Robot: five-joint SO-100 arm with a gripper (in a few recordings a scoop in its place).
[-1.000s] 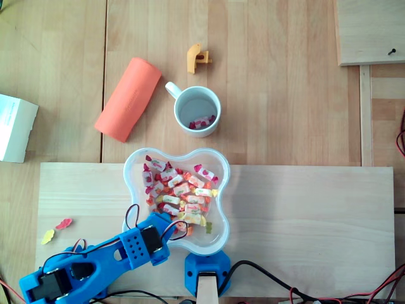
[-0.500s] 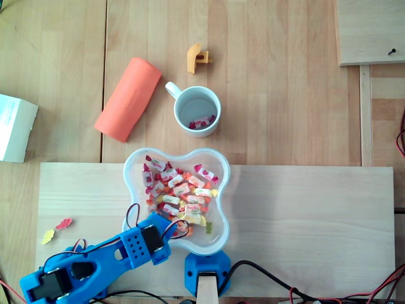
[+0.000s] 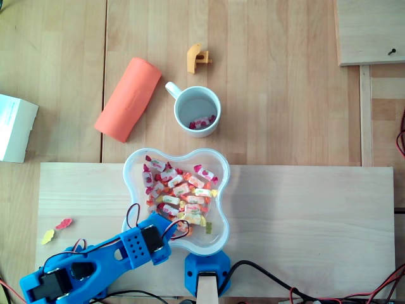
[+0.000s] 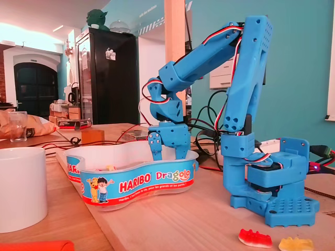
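In the fixed view my blue gripper (image 4: pixel 167 155) points straight down into the clear Haribo bowl (image 4: pixel 136 184), fingers apart, with the tips dipping behind the bowl's rim. I cannot see whether anything lies between them. From overhead, the arm's wrist (image 3: pixel 149 243) covers the gripper at the near-left corner of the bowl (image 3: pixel 128 170). Several wrapped candies (image 3: pixel 180 190) fill the bowl's middle. Beyond the bowl stands a white mug (image 3: pixel 175 115) with a few candies inside.
An orange roll (image 3: pixel 128 98) lies left of the mug, a small orange part (image 3: pixel 197 58) behind it, and a white box (image 3: pixel 16 126) at the left edge. Two gummy bears (image 3: pixel 63 223) (image 4: pixel 255 238) lie on the board near the arm's base (image 3: pixel 205 266).
The candies in the bowl look the same. The arm has barely moved.
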